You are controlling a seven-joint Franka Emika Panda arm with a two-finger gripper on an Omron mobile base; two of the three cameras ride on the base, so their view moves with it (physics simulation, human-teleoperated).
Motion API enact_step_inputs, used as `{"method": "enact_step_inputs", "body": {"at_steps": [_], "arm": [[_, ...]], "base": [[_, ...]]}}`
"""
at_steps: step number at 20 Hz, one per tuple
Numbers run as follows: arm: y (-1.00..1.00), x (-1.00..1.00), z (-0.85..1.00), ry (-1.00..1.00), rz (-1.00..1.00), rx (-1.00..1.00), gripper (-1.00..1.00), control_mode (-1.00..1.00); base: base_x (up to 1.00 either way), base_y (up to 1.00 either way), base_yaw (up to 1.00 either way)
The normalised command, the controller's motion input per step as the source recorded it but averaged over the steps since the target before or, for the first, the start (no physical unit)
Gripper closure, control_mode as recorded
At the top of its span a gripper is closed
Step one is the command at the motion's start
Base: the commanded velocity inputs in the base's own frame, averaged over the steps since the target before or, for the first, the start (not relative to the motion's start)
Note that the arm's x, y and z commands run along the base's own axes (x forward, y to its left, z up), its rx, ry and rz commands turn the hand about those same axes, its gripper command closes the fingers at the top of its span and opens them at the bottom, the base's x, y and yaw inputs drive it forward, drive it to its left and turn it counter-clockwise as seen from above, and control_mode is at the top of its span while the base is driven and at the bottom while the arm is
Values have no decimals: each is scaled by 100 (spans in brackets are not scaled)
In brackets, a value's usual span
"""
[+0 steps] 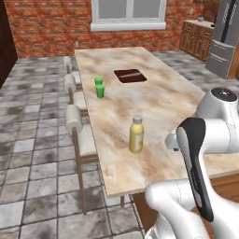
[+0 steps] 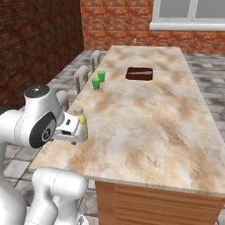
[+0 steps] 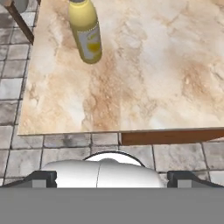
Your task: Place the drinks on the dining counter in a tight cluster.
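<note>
Yellow juice bottle point(image 3: 86, 33) upright on the dining counter point(image 3: 144, 70)
Gripper point(image 3: 112, 177) spread wide, grasping nothing; bottle ahead and left of it; two green cups point(image 1: 99, 87) far beyond.

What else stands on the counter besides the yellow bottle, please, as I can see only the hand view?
Observer: Two green cups stand close together farther along the counter, on the edge nearest the stools.
Operator: Thank you. Is there anything beyond the cups?
Observer: Yes, a dark brown inset is set into the top, a little past them toward the window.
</note>
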Motion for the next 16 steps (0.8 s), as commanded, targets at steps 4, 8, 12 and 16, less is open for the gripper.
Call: {"method": "enact_step_inputs", "body": {"at_steps": [4, 8, 12, 16], "arm": [[0, 0, 0, 0, 0, 0, -100, 100], [0, 0, 0, 0, 0, 0, -100, 100], [0, 0, 0, 0, 0, 0, -100, 100], [0, 0, 0, 0, 0, 0, -100, 100]], "base": [[-61, -97, -30], [-17, -84, -31], [-15, -100, -49], [0, -87, -62]]}}
